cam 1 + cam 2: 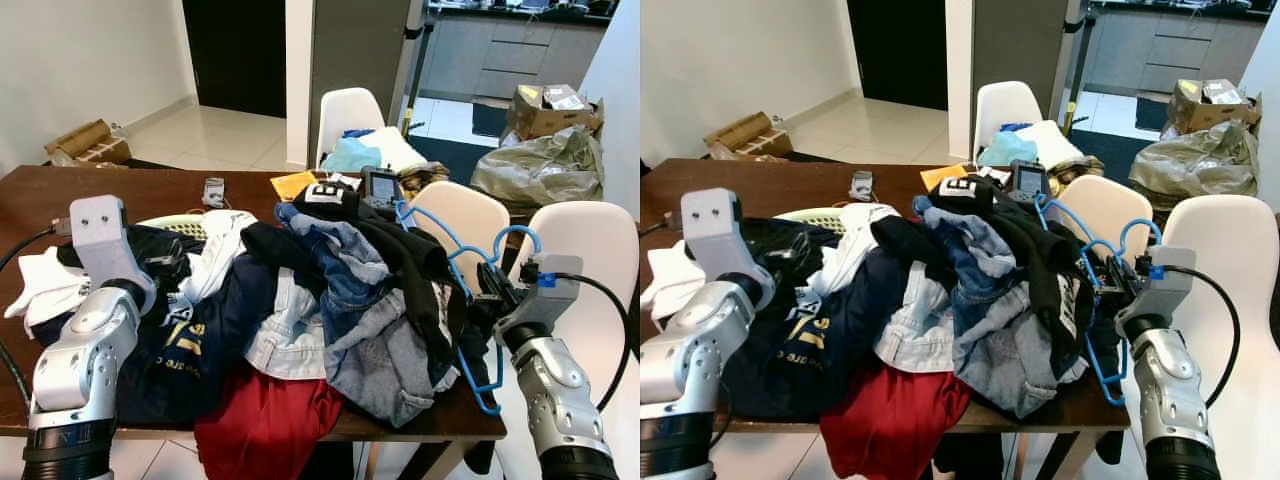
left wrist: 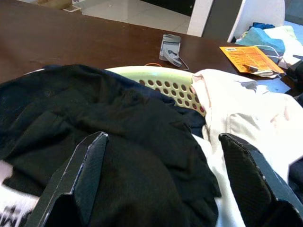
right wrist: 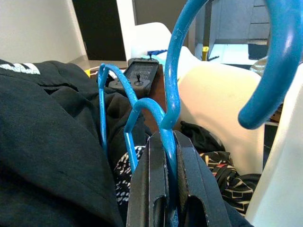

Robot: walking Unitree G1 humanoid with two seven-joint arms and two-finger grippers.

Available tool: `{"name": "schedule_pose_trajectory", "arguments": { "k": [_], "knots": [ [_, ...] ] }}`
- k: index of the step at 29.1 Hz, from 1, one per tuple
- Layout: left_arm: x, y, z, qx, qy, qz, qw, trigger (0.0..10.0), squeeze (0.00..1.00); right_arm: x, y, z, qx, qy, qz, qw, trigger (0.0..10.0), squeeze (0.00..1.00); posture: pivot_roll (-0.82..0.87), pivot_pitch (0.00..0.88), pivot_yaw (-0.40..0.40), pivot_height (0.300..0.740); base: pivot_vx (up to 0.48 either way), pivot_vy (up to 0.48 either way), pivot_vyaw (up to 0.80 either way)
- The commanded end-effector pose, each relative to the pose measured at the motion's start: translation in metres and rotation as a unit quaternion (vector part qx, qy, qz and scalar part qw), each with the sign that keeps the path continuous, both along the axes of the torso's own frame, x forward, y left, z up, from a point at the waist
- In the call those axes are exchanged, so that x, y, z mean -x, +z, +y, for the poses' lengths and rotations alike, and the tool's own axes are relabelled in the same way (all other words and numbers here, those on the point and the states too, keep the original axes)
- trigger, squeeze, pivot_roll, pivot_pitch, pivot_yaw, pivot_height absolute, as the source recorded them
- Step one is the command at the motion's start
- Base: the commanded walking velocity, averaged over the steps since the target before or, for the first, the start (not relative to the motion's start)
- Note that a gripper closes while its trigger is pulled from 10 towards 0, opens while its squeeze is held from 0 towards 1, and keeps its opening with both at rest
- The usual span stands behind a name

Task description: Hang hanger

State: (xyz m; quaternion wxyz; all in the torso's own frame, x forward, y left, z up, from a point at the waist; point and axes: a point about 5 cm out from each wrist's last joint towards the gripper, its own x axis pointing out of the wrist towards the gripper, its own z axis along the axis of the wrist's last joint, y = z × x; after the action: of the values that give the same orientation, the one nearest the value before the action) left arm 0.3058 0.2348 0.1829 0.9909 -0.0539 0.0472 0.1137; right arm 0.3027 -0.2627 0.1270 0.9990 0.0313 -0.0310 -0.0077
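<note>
Pinching the blue hanger (image 3: 171, 101) between pressed-together fingers, the right pincer (image 3: 169, 156) holds it beside the clothes pile (image 1: 330, 290).

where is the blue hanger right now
The blue hanger is at the right edge of the clothes pile on the wooden table, pinched at its neck by the right gripper, with its hook near the white chair.

A dark brown wooden table (image 1: 120, 190) is carrying a big heap of clothes (image 1: 330, 290) that is spilling over its near edge. A pale green basket (image 2: 163, 80) is sitting under the dark garments. Further back, a small grey gadget (image 1: 214, 190) and an orange paper (image 1: 293, 184) are lying on the bare wood.
</note>
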Motion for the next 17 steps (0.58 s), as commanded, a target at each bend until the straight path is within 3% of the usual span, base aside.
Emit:
{"name": "schedule_pose_trajectory", "arguments": {
  "k": [1, 8, 9, 12, 13, 17],
  "knots": [
    [0.003, -0.005, 0.007, -0.006, 0.019, 0.023, 1.0, 10.0, 0.0, 0.005, -0.012, 0.0, -0.001, 0.0, 0.031, 1.0, 10.0, 0.0, 0.04, 0.032, -0.026, 0.74, 0.0, 0.0, 0.0],
    [0.008, -0.012, 0.007, 0.004, 0.027, 0.045, 0.999, 10.0, 0.0, 0.006, -0.013, -0.001, 0.001, 0.0, 0.032, 0.999, 10.0, 0.0, 0.03, 0.036, -0.024, 0.74, 0.0, 0.0, 0.0],
    [0.008, -0.016, 0.006, 0.006, 0.028, 0.055, 0.998, 2.2, 0.0, 0.006, -0.012, -0.001, 0.002, -0.001, 0.033, 0.999, 10.0, 0.0, 0.03, 0.037, -0.025, 0.74, 0.0, 0.0, 0.0],
    [0.008, -0.02, 0.007, 0.007, 0.031, 0.064, 0.997, 2.2, 0.0, 0.006, -0.012, -0.002, 0.003, -0.002, 0.034, 0.999, 10.0, 0.0, 0.03, 0.037, -0.025, 0.74, 0.0, 0.0, 0.0],
    [0.008, -0.023, 0.007, 0.009, 0.031, 0.07, 0.997, 0.0, 0.0, 0.006, -0.012, -0.002, 0.003, -0.003, 0.034, 0.999, 10.0, 0.0, 0.03, 0.035, -0.025, 0.74, 0.0, 0.0, 0.0],
    [0.005, -0.019, 0.009, 0.009, 0.031, 0.067, 0.997, 0.0, 0.0, 0.005, -0.011, -0.002, 0.005, -0.005, 0.035, 0.999, 10.0, 0.0, 0.03, 0.033, -0.025, 0.74, 0.0, 0.0, 0.0]
  ]
}}
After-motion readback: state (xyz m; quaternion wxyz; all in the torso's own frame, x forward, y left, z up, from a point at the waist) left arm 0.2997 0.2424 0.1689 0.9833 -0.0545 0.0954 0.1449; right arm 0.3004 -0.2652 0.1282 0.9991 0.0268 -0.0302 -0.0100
